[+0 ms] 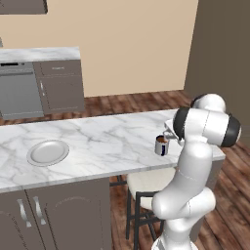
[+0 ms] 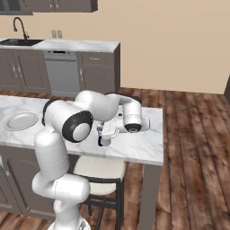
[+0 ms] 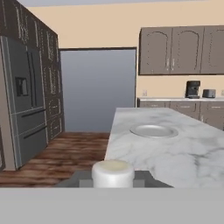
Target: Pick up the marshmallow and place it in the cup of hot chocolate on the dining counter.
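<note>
Dining counter (image 1: pixel 97 141): long marble-topped island over grey-brown panelled doors, running across the left base view. A stool (image 1: pixel 146 183) with a pale round seat stands under its near edge, toward the right end.

Arm: rises at the counter's right end; the forearm reaches over the top there. In the right base view the wrist folds back toward the near edge, with the gripper (image 2: pixel 104 140) pointing level along the counter.

Plate (image 1: pixel 48 152): round, grey, lying flat near the counter's left end, about midway between the near and far edges. Well apart from the mug. In the hand view it sits further along the marble top (image 3: pixel 154 130).

Cup of hot chocolate (image 1: pixel 161 145): small grey mug, dark liquid visible, upright near the right end of the counter, just beside the arm's wrist. Partly hidden by the arm in the right base view.

Marshmallow (image 3: pixel 113 173): white, soft-edged block, at the bottom centre of the hand view, sitting between the finger tips. Jaws are closed on it. Whether it touches the counter I cannot tell.
</note>
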Motion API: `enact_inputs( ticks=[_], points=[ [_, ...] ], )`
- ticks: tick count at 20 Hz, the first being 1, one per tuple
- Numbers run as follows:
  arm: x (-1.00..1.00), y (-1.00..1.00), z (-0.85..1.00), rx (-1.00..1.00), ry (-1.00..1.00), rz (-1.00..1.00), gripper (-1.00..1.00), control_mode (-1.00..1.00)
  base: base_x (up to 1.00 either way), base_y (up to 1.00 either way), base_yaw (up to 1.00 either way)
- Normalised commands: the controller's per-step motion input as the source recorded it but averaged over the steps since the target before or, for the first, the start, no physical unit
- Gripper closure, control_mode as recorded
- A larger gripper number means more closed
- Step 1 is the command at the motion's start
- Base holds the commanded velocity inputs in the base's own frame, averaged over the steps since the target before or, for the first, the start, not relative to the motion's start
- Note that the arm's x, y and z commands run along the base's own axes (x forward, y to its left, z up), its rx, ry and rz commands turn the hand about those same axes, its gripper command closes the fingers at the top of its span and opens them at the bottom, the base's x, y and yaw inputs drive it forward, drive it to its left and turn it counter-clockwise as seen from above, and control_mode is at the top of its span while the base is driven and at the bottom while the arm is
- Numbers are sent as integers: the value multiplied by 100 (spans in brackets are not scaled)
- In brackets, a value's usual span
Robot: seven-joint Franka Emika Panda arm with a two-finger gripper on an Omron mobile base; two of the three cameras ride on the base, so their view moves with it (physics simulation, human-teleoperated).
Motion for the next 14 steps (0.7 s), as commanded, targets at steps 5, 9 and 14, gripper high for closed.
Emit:
enact_inputs(
  ticks=[5,9,14],
  points=[
    [19,0,-12,0,0,0,100,-100,0,0,0],
    [27,-2,-3,0,0,0,100,-100,0,0,0],
    [21,-5,-15,0,0,0,100,-100,0,0,0]
  ],
)
